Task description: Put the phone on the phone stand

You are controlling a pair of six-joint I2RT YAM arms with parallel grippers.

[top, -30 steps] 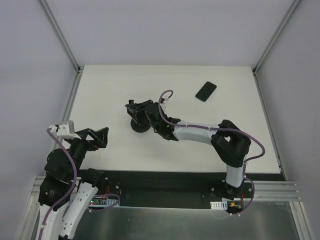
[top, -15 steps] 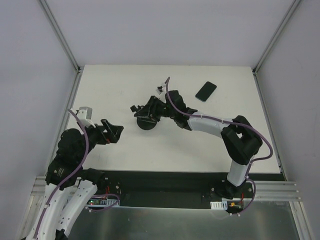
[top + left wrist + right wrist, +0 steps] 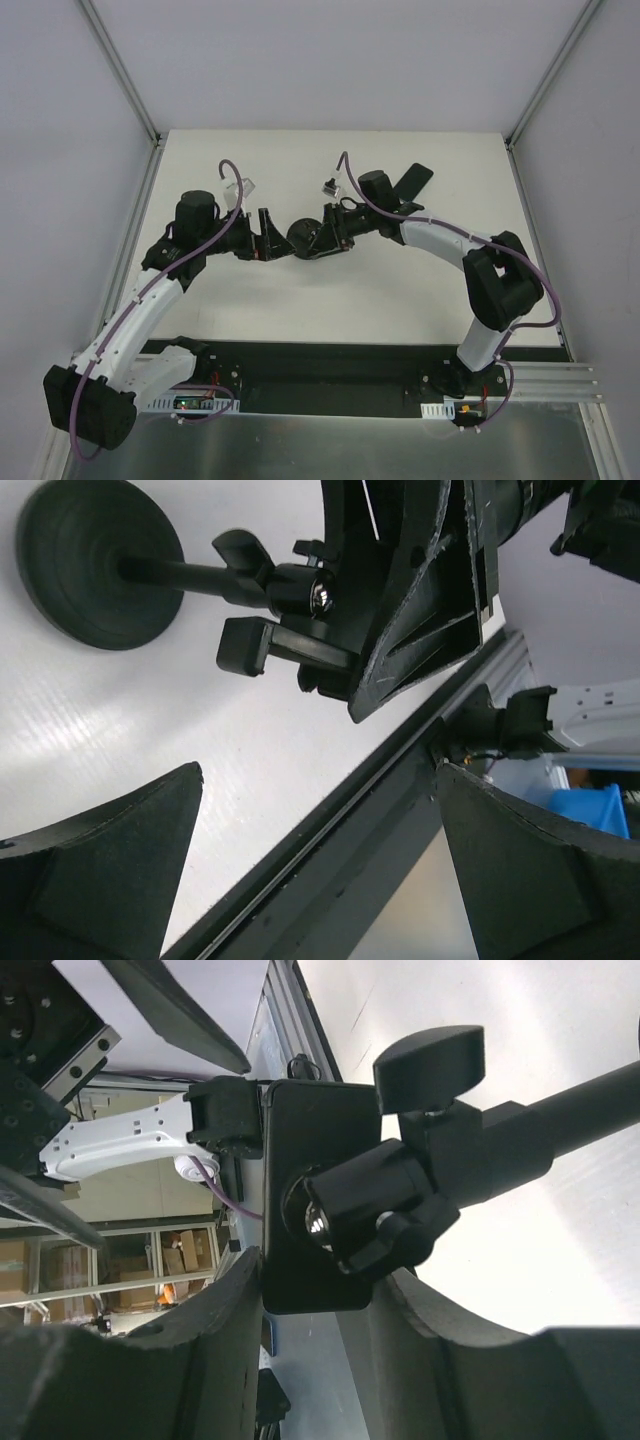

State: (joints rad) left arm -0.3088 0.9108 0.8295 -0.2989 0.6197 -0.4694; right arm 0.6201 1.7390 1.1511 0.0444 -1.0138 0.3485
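- The phone stand (image 3: 303, 237) is my reference; it sits near the middle of the table (image 3: 400, 300).
- The right gripper (image 3: 335, 230) comes in from the stand's right. Its fingers (image 3: 180, 1360) are closed on the flat plate of the clamp head (image 3: 320, 1200), one on each side. I judge this grip is meant to steady or re-aim the head before anything is loaded.
- In the left wrist view the disc base (image 3: 100, 560) and stem (image 3: 190, 575) appear to the left of that grip. I cannot tell whether the base lies flat on the table or is tipped.
- The left gripper (image 3: 268, 243) hovers just beside the stand on its left, jaws spread wide and holding nothing. Both fingers (image 3: 100, 870) frame the stand without touching it. It looks ready to brace the stem or base.
- The phone (image 3: 418, 177) lies flat on the table, beyond the stand and to its right, partly covered by the right arm. Neither gripper touches it.
- Assessment: placing is not yet begun, since the phone needs picking up first.
- Risk: the stand may topple if released while tilted.
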